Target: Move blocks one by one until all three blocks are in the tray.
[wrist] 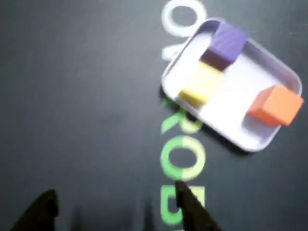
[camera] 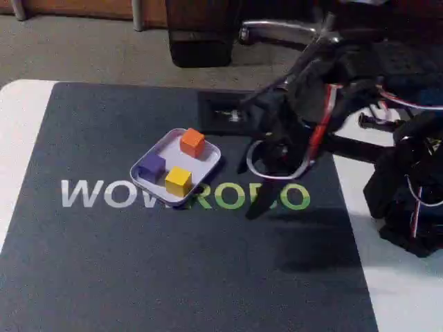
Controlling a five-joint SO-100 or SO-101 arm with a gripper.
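All three blocks sit in the tray; my gripper hangs empty and apart from it.

In the fixed view my gripper (camera: 266, 181) hovers over the dark mat (camera: 138, 277), to the right of the tray (camera: 210, 164) and not touching it. In the wrist view my two dark fingertips (wrist: 192, 207) stand wide apart at the bottom edge with only mat and printed lettering between them, so I am holding nothing. The orange block (camera: 192, 142) rests at the tray's far corner, the purple block (camera: 151, 166) at its left, and the yellow block (camera: 178, 180) near the front rim. I judge the task finished. The remaining risk is my own arm: a low sweep toward the tray could clip its shallow rim, sliding it or tipping the yellow block over the edge.
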